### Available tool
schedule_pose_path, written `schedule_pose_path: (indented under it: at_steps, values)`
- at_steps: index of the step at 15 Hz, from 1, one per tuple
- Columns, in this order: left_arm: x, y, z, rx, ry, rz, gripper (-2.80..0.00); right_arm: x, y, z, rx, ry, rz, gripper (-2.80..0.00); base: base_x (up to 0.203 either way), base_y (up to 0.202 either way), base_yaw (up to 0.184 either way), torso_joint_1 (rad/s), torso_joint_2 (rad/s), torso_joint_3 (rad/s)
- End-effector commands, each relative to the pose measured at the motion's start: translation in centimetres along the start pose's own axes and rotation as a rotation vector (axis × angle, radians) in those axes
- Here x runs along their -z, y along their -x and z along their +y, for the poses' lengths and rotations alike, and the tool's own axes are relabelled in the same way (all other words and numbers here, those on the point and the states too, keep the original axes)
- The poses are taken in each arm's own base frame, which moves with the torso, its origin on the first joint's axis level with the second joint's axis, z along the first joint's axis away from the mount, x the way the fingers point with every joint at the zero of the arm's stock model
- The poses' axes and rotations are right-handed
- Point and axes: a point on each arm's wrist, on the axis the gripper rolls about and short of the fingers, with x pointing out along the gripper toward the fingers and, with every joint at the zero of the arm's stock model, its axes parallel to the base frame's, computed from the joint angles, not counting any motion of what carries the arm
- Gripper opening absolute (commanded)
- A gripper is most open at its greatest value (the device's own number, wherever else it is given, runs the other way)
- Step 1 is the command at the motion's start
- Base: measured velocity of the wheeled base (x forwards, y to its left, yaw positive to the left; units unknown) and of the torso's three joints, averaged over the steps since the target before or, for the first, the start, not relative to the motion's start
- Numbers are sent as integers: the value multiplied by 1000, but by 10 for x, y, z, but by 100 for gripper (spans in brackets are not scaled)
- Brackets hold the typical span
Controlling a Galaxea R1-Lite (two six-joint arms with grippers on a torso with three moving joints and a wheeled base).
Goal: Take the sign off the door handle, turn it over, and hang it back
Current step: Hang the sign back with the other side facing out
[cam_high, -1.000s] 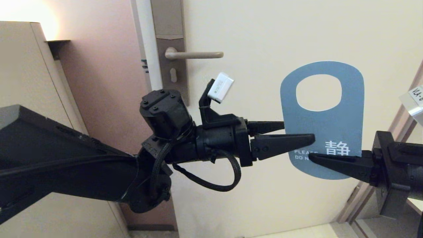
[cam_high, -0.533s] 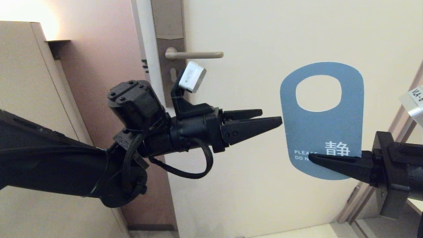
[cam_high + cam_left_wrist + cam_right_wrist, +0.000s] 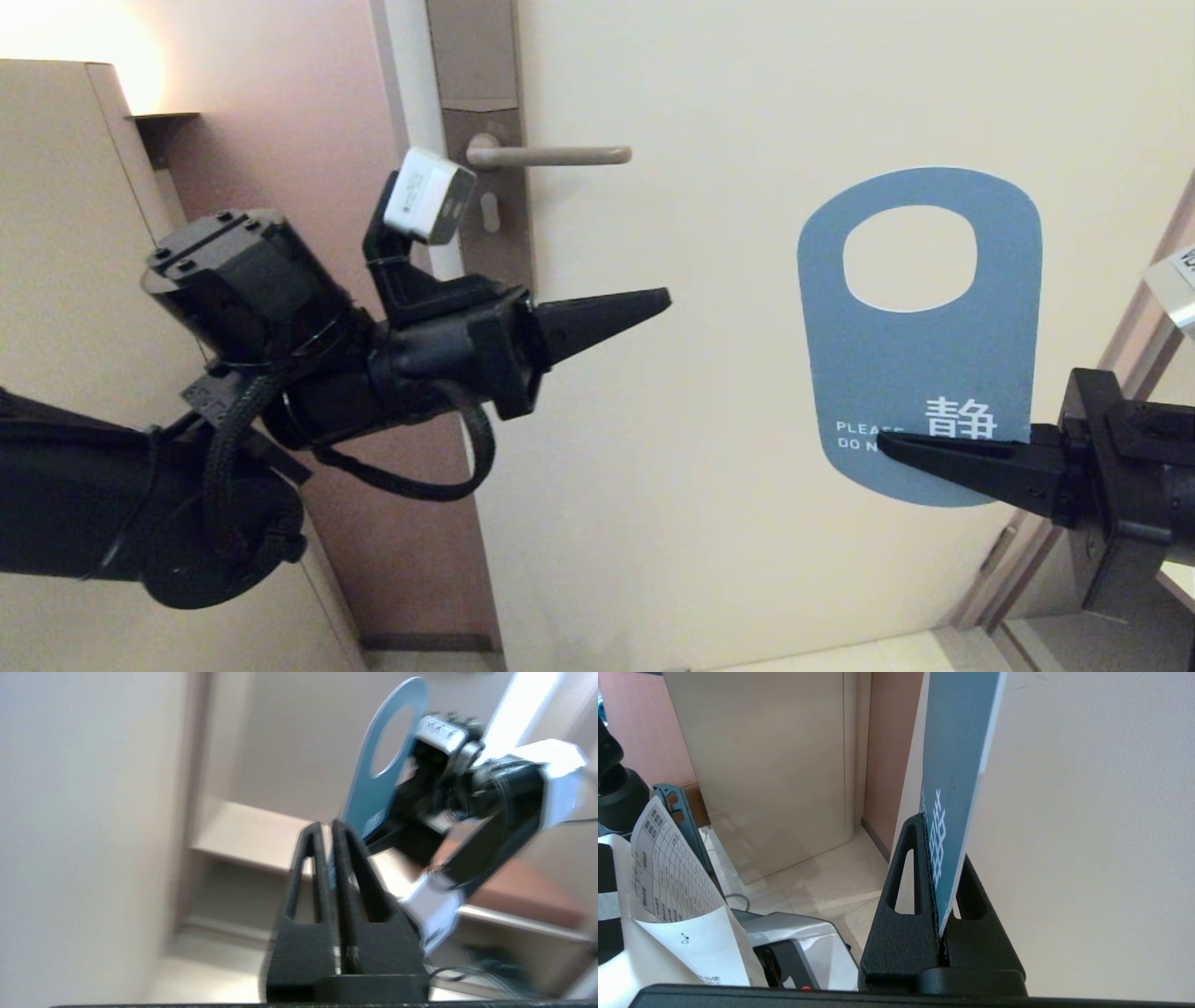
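The right tool (image 3: 885, 437) at four o'clock pinches the lower edge of the sign (image 3: 920, 364), blue face toward the head camera, upright before the door (image 3: 747, 75). The left tool (image 3: 665, 298), closed and empty, points at it from nine o'clock. Farthest, at eleven o'clock, the door handle (image 3: 551, 155) hangs bare.

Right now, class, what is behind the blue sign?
Behind the sign is the cream door, visible through its oval hole. The right hand hides part of the lettering; the back face is unseen.
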Motion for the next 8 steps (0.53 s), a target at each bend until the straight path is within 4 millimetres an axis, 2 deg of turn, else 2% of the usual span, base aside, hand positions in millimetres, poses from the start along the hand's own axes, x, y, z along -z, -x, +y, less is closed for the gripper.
schedule_pose_path:
  at_steps: [1, 3, 5, 8]
  values:
    - [-9, 26, -8, -53, -75, -20, -280, -1, 0, 0, -3, 4, -5, -280, 0, 0, 0, 0, 0, 0]
    - [-9, 59, -12, -151, -183, -17, -280, -1, 1, 0, -1, 6, -7, -280, 0, 0, 0, 0, 0, 0]
    - [-9, 91, -25, -262, -264, -6, -280, -2, 4, 2, 1, 11, -16, -280, 0, 0, 0, 0, 0, 0]
    - [-2, 133, -36, -607, -398, 13, -280, -3, 7, 3, 3, 17, -26, -280, 0, 0, 0, 0, 0, 0]
